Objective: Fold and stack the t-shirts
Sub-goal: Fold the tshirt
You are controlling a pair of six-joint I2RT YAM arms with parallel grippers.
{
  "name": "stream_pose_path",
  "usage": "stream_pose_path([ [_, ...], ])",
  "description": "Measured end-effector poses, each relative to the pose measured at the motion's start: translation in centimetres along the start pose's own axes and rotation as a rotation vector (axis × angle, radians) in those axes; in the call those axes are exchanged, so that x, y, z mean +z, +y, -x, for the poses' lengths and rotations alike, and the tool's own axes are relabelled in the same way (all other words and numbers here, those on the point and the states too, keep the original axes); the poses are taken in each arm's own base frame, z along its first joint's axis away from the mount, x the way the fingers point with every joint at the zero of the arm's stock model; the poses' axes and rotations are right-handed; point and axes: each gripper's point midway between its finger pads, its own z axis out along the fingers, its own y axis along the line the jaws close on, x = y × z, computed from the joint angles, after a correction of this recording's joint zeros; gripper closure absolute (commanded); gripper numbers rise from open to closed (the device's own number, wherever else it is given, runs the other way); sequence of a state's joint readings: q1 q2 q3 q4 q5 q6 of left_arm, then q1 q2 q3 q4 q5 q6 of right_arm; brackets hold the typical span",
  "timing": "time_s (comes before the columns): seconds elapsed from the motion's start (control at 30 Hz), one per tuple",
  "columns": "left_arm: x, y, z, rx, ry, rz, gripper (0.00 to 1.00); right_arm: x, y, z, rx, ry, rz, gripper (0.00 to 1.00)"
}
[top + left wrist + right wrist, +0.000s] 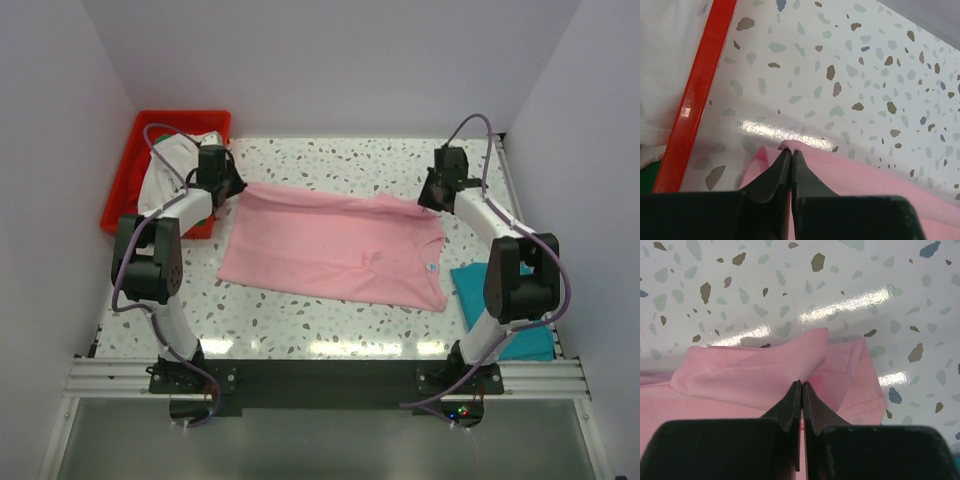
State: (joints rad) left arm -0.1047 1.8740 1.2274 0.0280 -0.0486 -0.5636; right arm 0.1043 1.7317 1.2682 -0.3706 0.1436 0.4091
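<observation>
You have the pink shirt [335, 250] spread across the middle of the speckled tabletop [300, 325] in the overhead view, with its far edge partly turned over. Your left hand [228, 188] sits at the shirt's upper left corner. In the left wrist view its fingers [775, 175] are pressed together, with a small pinch of pink cloth caught between the tips. Your right hand [430, 195] is at the upper right corner. In the right wrist view its fingers [787, 410] are likewise clamped on a fold of the pink cloth, and more folded pink cloth lies just to their right. The teal shirt [528, 338] lies at the lower right of the overhead frame, partly under the right arm. The red crate [125, 185] at the upper left holds the off-white shirt [165, 170]. A bit of green cloth [647, 176] shows at the lower left of the left wrist view, beyond the crate's rim.
</observation>
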Motion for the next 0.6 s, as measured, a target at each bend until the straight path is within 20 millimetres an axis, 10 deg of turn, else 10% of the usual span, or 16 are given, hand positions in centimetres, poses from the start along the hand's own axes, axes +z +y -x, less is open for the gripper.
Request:
stream_pose_path([
  [0.6, -3.5, 3.2, -4.5, -0.053, 0.064, 0.079, 1.00, -5.0, -1.3, -8.9, 0.097, 0.094, 0.088, 1.00],
])
